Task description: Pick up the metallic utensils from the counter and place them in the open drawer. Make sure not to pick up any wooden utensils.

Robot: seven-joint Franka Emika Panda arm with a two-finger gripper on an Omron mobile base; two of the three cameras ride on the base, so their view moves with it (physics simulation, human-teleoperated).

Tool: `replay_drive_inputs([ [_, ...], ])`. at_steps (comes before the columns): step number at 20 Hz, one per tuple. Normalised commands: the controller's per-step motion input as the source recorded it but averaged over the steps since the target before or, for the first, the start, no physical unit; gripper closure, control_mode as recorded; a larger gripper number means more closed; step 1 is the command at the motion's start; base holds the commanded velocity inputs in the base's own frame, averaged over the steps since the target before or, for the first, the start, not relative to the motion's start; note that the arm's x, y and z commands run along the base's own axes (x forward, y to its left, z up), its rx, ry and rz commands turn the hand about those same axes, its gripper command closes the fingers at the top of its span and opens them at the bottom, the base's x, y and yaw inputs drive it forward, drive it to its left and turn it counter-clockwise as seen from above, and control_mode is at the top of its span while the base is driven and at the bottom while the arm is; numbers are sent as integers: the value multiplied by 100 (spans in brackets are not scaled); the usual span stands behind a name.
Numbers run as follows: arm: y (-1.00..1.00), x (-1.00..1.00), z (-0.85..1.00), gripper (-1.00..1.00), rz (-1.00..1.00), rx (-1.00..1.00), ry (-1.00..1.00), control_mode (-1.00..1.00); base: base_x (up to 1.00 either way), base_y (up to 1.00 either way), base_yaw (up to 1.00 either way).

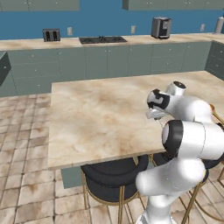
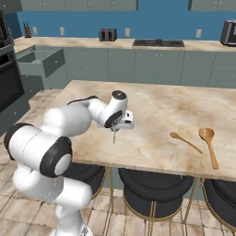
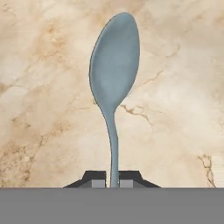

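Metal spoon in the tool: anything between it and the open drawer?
Nothing visible. The tool is shut on the metal spoon above the counter; the open drawer lies beyond the counter's far left corner.

Rendered home kitchen: grey-green cabinets (image 1: 109, 61) under blue wall, hob (image 1: 103, 40) and toaster (image 1: 51, 34) on rear worktop, marbled island counter (image 1: 96, 118) with black stools (image 2: 154, 189) (gold legs), oven (image 2: 8, 73) at left.

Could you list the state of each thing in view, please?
Gripper: shut on the spoon's handle.
Spoon: held, hanging above the counter.
Wooden spoons: lying flat on the counter, untouched.
Drawer: open.
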Motion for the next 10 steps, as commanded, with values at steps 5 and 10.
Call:
replay_drive_inputs([
  [5,2,-48,100,100,6,0,-17,-100,0,0,0],
  [10,-7,-86,97,100,0,0,-6,-100,0,0,0],
])
